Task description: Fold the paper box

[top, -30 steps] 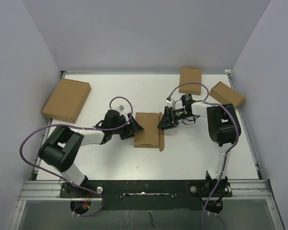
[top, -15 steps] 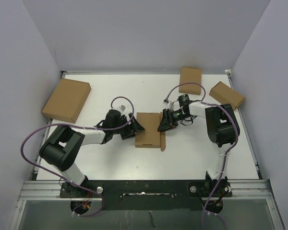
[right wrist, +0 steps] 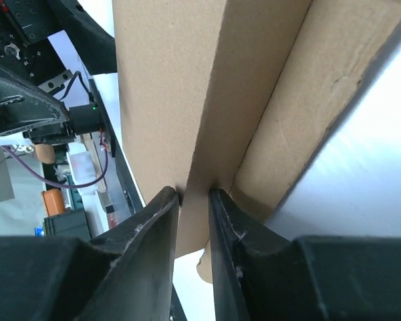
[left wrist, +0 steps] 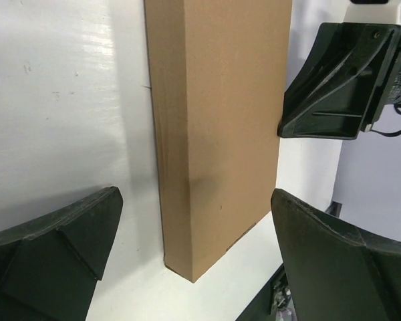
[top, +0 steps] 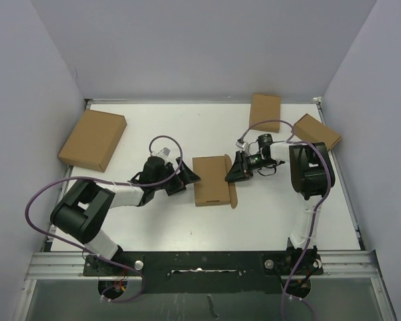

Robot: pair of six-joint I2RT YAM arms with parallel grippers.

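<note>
**Top external: paper box mid-table, right hand pinching, left hand off**

Paper box [top: 211, 179] lies flat at the middle of the table [top: 267, 221]. Its lid is down and the top is closed, so nothing of its inside shows. One narrow flap [top: 233, 195] sticks out along its right side, toward the near end.

Left hand [top: 184, 182] is just beside the box's left side, released. On the left wrist view both fingers [left wrist: 53, 247] are spread wide. The box's near corner lies between them, and neither finger touches the cardboard.

Right hand [top: 230, 175] is at the box's right side, about midway along it. On the right wrist view its fingers [right wrist: 154, 234] are drawn to a narrow gap with a cardboard edge of the box in it, clenched on that edge.

Other containers, all closed, contents not visible:
- Larger box [top: 93, 139] is at the far-left corner and tilted, with part of it over the table's left edge.
- First small box [top: 264, 112] is against the far edge, right of centre.
- Second small box [top: 315, 132] is near the far-right corner, angled, close to the right arm's elbow and well apart from the paper box.
</note>
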